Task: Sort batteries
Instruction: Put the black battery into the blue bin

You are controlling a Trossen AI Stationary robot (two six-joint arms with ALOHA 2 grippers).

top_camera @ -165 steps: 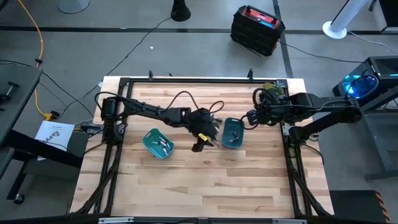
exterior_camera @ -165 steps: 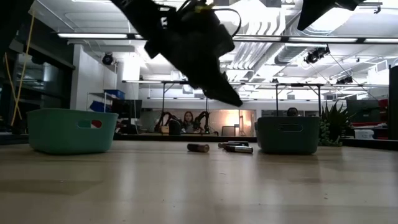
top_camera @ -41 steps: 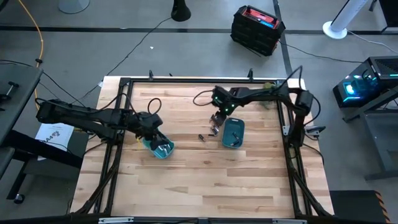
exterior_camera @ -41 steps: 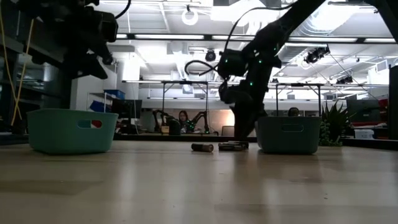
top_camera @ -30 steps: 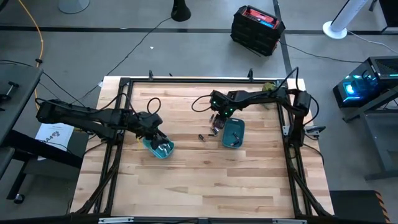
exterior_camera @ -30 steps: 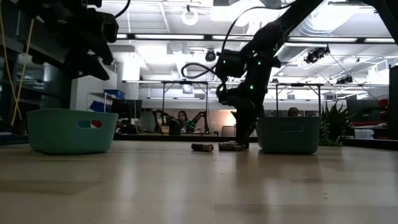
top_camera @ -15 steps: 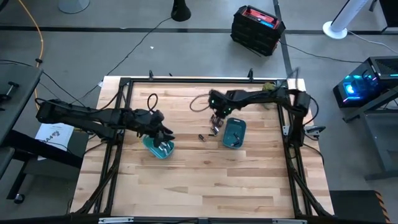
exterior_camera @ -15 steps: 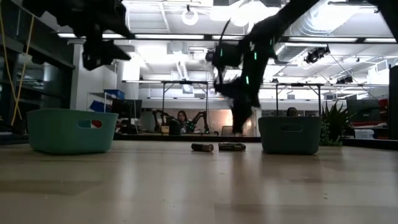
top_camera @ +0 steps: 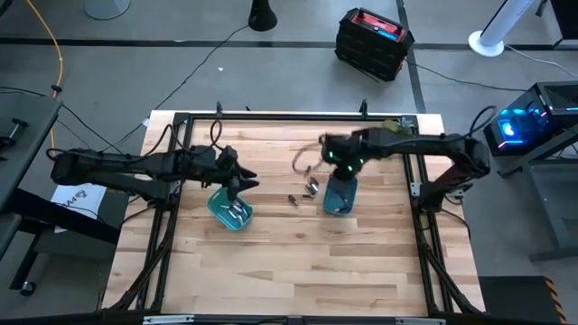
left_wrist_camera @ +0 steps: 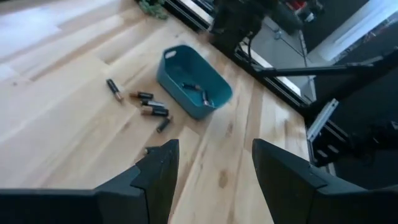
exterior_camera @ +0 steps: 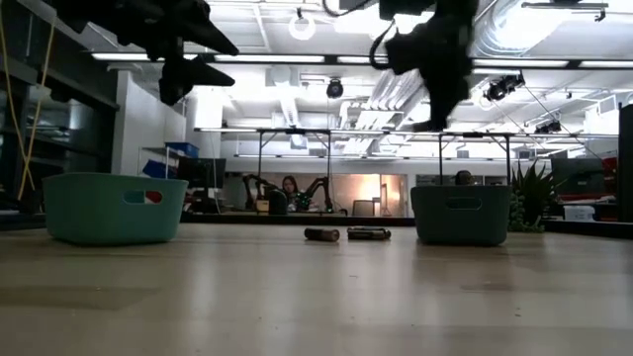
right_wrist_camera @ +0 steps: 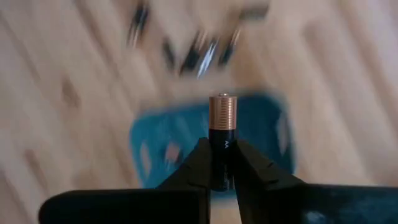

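High view: right gripper (top_camera: 336, 165) over the right teal bin (top_camera: 340, 194); loose batteries (top_camera: 302, 192) just beside; left gripper (top_camera: 242, 181) above the left bin (top_camera: 229, 208). Left wrist view: fingers apart, empty. Right wrist view: fingers clamped on a copper-topped battery (right_wrist_camera: 222, 120); next, I judge, release into the bin.

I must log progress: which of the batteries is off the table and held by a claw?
The copper-topped battery pinched upright in the right claw, above the teal bin.

1. The right gripper (right_wrist_camera: 219, 163) is lifting off the tabletop, its fingers now clamping a battery (right_wrist_camera: 222, 119) above the right-hand bin (top_camera: 339, 193).
2. The left gripper (top_camera: 242, 181) is rising over the left-hand bin (top_camera: 229, 209).
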